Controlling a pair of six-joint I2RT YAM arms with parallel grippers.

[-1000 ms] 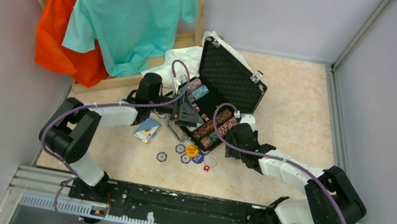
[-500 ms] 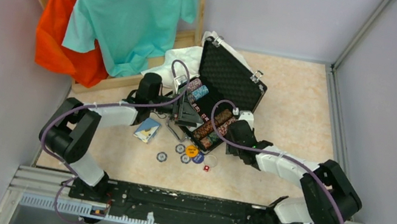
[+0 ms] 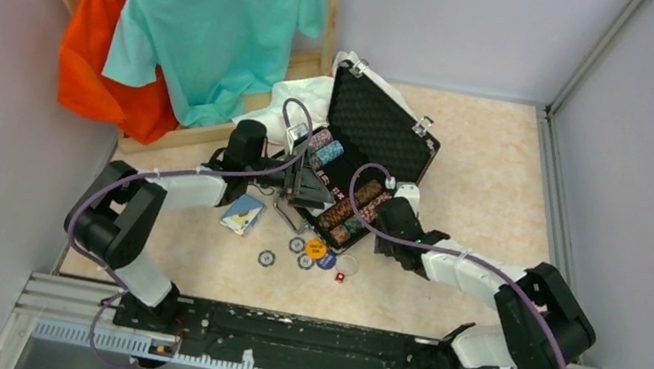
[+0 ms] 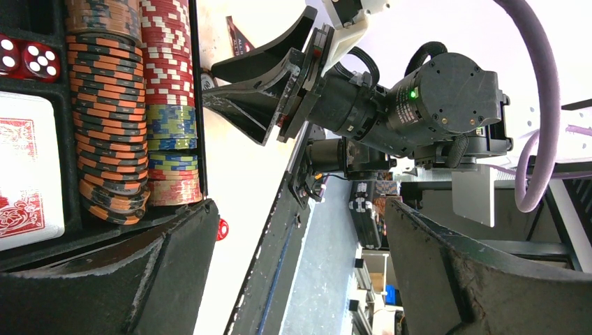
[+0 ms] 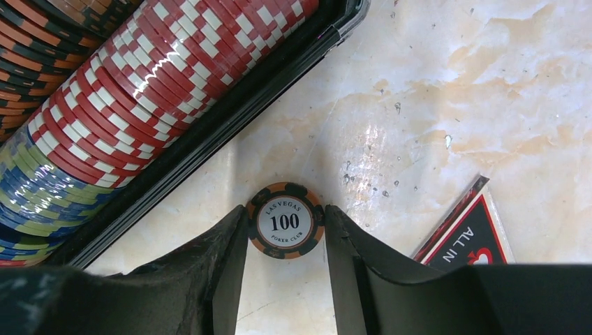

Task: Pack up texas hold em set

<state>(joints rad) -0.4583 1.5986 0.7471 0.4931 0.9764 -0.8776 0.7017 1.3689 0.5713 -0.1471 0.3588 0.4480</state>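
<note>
The black case [image 3: 382, 128] lies open in the middle of the table [image 3: 497, 174]. Its lid is propped up toward the top of the overhead view and its tray is packed with rows of chips.

The right gripper [image 5: 285, 209] is down by the case's right-hand edge, low over the tabletop. Its two fingers [image 5: 223, 265] press against the rim of an orange-and-black chip [image 5: 285, 222] marked 100, one touching each side. The chip faces the wrist camera flat on, and I cannot tell whether it rests on the surface or is lifted off it. In the upper left of that wrist view a red-and-white chip row [image 5: 174, 63] sits in the tray. An "ALL IN" marker [image 5: 468, 244] lies at lower right.

The left gripper [image 4: 300, 209] hangs at the tray's near left end, jaws spread wide with nothing between them. At the left of its camera view, red dice [image 4: 24, 59] and a red-backed deck [image 4: 28, 167] sit in the case.

Below the case in the overhead view, a blue deck [image 3: 242, 214], a cluster of round chips and buttons [image 3: 317, 249] and a loose red die [image 3: 339, 277] lie on the table. A white cloth [image 3: 302, 99] is bunched behind the case.
</note>
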